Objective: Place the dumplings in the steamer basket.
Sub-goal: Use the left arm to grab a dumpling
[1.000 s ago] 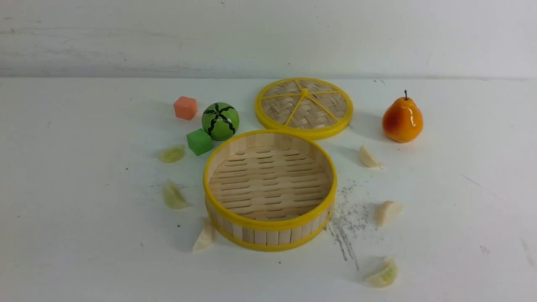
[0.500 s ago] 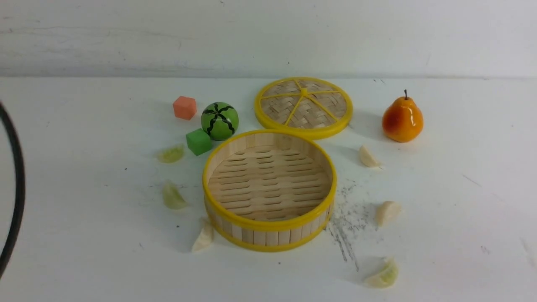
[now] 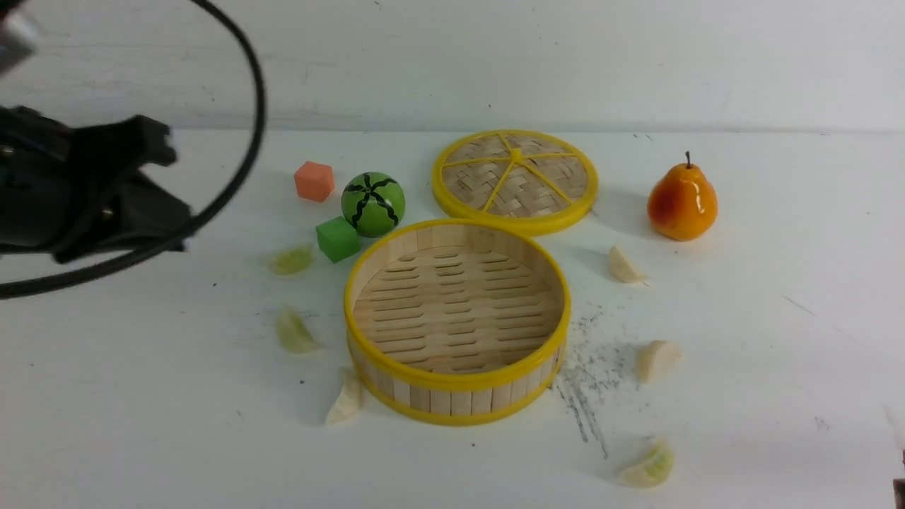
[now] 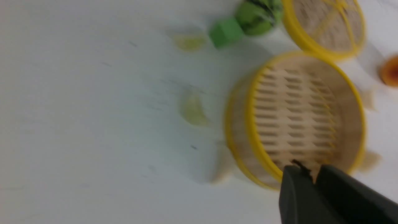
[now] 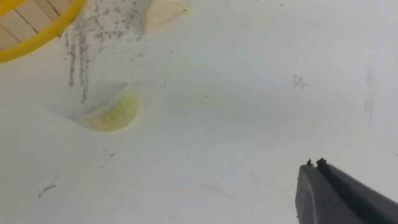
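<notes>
Resting centrally in the front view, the steamer basket (image 3: 458, 399) is seen upright, its slatted floor bare. Six dumplings are found outside it on the white table (image 3: 778, 297). Left of the basket, from higher to lower in the frame, are listed a green dumpling (image 3: 291, 260), a second green dumpling (image 3: 295, 332) and a white dumpling (image 3: 345, 399), the last just beside the basket wall. Right of it, in the same order, are listed a white dumpling (image 3: 624, 266), another white dumpling (image 3: 657, 361) and, at lower right, a green dumpling (image 3: 648, 465).

Farther out, a green cube (image 3: 338, 239) and a striped green ball (image 3: 373, 204) are set near the basket's upper-left rim, with an orange cube (image 3: 314, 182) above them. A woven yellow-rimmed lid (image 3: 515, 180) is laid flat at upper centre; a pear (image 3: 682, 201) is stood at upper right.

At upper left, the left arm (image 3: 92, 184) and a looping black cable (image 3: 258, 106) are shown, blurred. The left gripper (image 4: 313, 172) is held slightly open, with nothing gripped. The right gripper (image 5: 315, 163) is closed, nothing held.
</notes>
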Robot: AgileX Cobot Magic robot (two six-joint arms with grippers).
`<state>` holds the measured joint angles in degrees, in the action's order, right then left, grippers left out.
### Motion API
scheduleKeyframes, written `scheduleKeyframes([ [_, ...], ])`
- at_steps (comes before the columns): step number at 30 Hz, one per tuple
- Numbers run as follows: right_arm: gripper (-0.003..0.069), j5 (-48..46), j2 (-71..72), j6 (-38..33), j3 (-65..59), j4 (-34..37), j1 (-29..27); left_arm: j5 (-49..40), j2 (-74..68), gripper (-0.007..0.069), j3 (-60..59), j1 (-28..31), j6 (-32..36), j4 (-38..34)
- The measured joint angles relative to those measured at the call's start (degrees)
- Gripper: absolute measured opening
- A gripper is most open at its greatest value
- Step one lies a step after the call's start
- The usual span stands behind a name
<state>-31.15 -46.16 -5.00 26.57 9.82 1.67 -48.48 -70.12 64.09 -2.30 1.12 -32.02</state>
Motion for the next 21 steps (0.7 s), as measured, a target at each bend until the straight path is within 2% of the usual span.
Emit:
scheduleKeyframes([
  [1, -0.0012, -0.7, -0.1, -1.0, 0.8, 1.3, 0.0, -1.2, -1.9, 0.0089, 0.1, -0.1, 4.2, -4.9],
  [2, -0.0012, -3.0, -0.3, -4.9, 2.0, 3.9, 0.0, -3.0, -5.7, 0.0090, 0.1, -0.7, 10.2, -11.6],
  [3, -0.0012, -3.0, -0.3, -4.9, 2.0, 3.9, 0.0, -3.1, -5.7, 0.0090, 0.1, -0.8, 10.2, -11.6],
  [5, -0.0009, -4.9, -0.5, -9.7, 2.7, 7.3, 0.0, -3.1, -9.7, 0.0090, 0.2, -3.4, 12.9, -14.0],
  [7, -0.0008, -5.3, -1.2, -11.6, 2.7, 8.7, 0.0, -2.5, -12.7, 0.0090, 0.3, -6.5, 13.3, -13.1],
  [10, -0.0006, -5.1, -2.9, -12.6, 2.7, 9.6, 0.0, -2.4, -16.7, 0.0092, 2.2, -12.2, 11.8, -7.6],
  [13, -0.0004, -4.9, -4.8, -12.8, 2.7, 10.0, 0.0, -2.8, -21.6, 0.0098, 5.9, -17.2, 4.2, 3.4],
  [15, -0.0004, -4.7, -6.1, -12.8, 2.7, 11.3, 0.0, -4.5, -25.7, 0.0122, 9.7, -20.9, -3.8, 13.9],
  [17, -0.0003, -4.6, -6.5, -12.9, 2.7, 13.0, 0.0, -5.7, -28.7, 0.0153, 12.0, -23.1, -8.0, 22.1],
  [19, -0.0002, -4.4, -6.6, -12.9, 2.7, 13.4, 0.0, -5.8, -29.5, 0.0168, 12.4, -23.6, -9.0, 24.8],
  [21, -0.0001, -4.3, -6.6, -13.0, 2.7, 14.5, 0.0, -5.5, -32.1, 0.0205, 13.3, -24.7, -11.9, 30.5],
])
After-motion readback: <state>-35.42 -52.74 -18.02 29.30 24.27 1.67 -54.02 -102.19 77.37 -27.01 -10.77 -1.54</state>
